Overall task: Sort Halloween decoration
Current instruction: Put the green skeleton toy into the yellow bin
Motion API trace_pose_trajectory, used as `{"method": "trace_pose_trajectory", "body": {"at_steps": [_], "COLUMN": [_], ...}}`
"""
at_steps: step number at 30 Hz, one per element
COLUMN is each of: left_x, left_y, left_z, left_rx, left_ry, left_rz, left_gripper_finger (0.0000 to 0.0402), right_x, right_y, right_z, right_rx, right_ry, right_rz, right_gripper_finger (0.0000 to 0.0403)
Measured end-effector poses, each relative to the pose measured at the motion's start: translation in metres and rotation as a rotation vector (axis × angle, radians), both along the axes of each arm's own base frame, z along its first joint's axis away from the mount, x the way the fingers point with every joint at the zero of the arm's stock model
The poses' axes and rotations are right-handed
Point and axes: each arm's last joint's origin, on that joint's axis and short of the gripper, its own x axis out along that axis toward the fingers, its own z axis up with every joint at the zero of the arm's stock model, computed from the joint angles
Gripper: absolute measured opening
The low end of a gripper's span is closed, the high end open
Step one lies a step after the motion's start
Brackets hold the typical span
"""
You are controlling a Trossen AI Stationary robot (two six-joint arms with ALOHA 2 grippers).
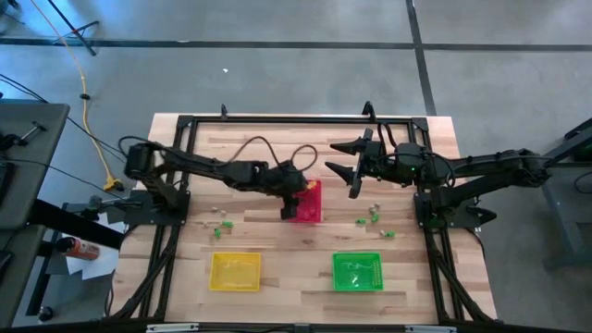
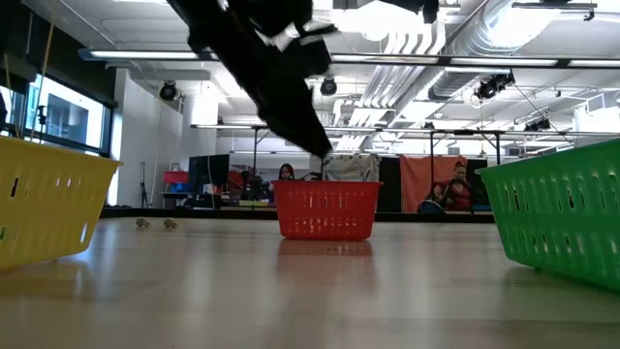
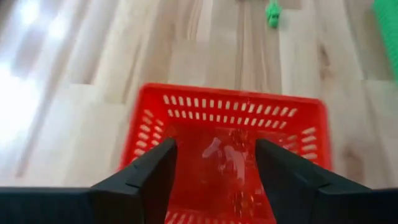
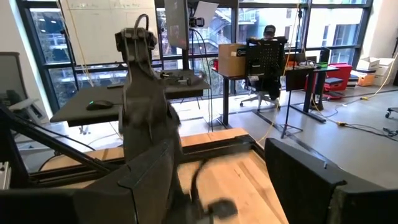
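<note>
On the wooden table (image 1: 277,268), three mesh baskets stand apart: the red basket (image 1: 308,202) near the middle, and the yellow basket (image 1: 235,271) and green basket (image 1: 357,271) at the near edge, left and right. The left gripper (image 1: 291,199) hangs right above the red basket, its fingers spread, with nothing seen between them; the wrist view looks down at a slant into the basket past the two dark fingers (image 3: 149,174). The right gripper (image 1: 352,169) is raised above the table to the right of the red basket, also spread wide and empty.

The Halloween decoration lies in small scatters: a few pale and green trinkets (image 1: 222,220) left of the red basket, and a few more (image 1: 375,220) to its right.

The risks, as I judge them: the left arm sits low over the basket, so a careless sideways pull could catch the rim and drag or tip it, spilling what is sorted. The two arms are close across the middle; reaching at once could bring them together. The trinkets are tiny, so a pinch slightly off could flick one away or close on nothing.
</note>
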Motion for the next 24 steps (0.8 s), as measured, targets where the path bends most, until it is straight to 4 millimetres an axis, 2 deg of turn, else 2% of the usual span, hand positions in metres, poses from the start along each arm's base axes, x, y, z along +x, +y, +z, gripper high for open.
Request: {"method": "trace_pose_trajectory", "body": {"at_steps": [4, 9, 13, 17, 21, 24], "left_x": [-0.021, -0.05, -0.077, -0.105, -0.123, -0.127], "left_y": [0.003, 0.004, 0.001, 0.0, -0.003, -0.007], "left_z": [0.039, 0.097, 0.123, 0.121, 0.098, 0.084], "left_rx": [-0.021, -0.02, -0.015, -0.064, -0.109, -0.158], "left_ry": [-0.065, -0.298, -0.538, -0.719, -0.75, -0.76], "left_rz": [0.038, 0.089, 0.091, 0.111, 0.161, 0.177], "left_gripper_finger": [0.0211, 0.0211, 0.0211, 0.0211, 0.0211, 0.0211], "right_x": [0.0, 0.0, 0.0, 0.001, 0.001, 0.001], "right_y": [0.0, 0.0, 0.001, 0.003, 0.003, 0.004], "right_z": [0.001, 0.001, 0.001, 0.002, 0.001, 0.001], "right_rx": [0.0, 0.0, -0.001, 0.018, 0.04, 0.04], "right_ry": [-0.005, -0.009, -0.016, -0.021, -0.021, -0.018], "right_rz": [0.0, 0.002, 0.041, 0.091, 0.111, 0.128], "right_gripper_finger": [0.0248, 0.0248, 0.0248, 0.0248, 0.0248, 0.0248]}}
